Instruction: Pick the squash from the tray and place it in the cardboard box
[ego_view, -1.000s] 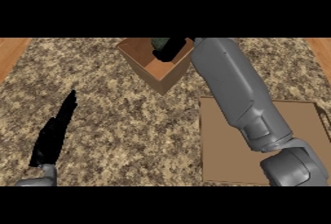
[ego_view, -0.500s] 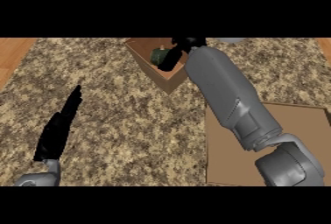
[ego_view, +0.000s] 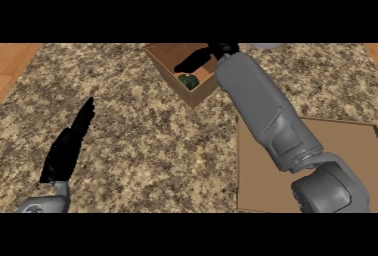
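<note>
Squash (ego_view: 190, 80) lay inside cardboard box (ego_view: 168, 54) just below right hand (ego_view: 193, 61) fingers — extended, gripping nothing. Judged firm, smooth, moderately heavy — best taken across middle. Left hand (ego_view: 70, 145) rested flat, fingers straight.

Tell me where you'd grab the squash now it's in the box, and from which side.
Grip the squash across its dark rounded body, coming straight down from above: the cardboard box walls close every side. The right hand already hovers there.
</note>
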